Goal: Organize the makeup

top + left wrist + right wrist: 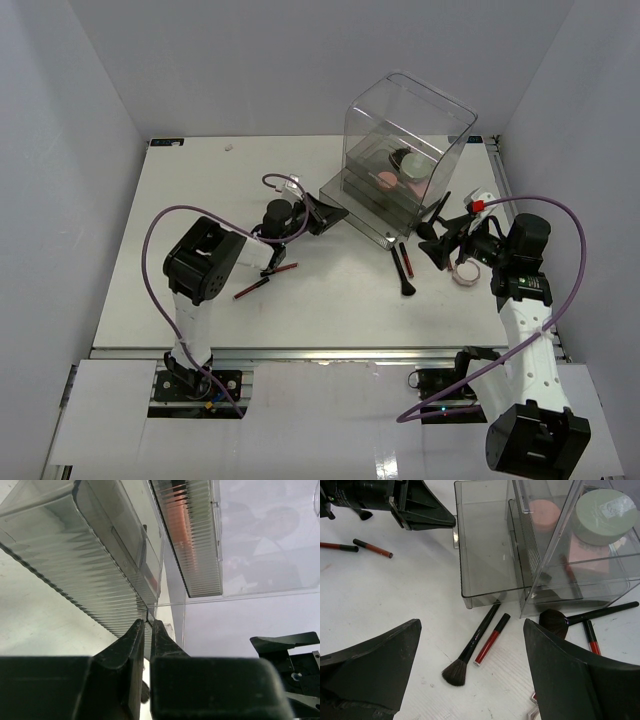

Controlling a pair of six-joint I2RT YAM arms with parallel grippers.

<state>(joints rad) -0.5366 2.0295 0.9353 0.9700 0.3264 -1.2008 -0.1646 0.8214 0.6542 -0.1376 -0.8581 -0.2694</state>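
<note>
White tabletop, closed in by grey walls on three sides, is carrying the clear drawer box at its far right. The left gripper is pinching the front lip of the lowest drawer, its fingers closed on the thin plastic with almost no gap. This hold is judged to be presenting the drawer open for loading. The right gripper is hovering with its fingers spread wide, holding nothing, above the loose items just in front of the box, and is probably choosing one to pick.

Makeup is lying in three groups:
- **Inside the box:** a pink compact, a green compact and a pink square are sitting there.
- **At the box's front:** a brush, a red tube, a second brush and a red pencil are resting on the table.
- **To the left:** two pencils are lying well apart from the rest.

All three views are showing the pinch on the lip. The right wrist and overhead views are showing that the drawn-out drawer is holding nothing. The overhead and right wrist views are showing both grippers and every group together.
</note>
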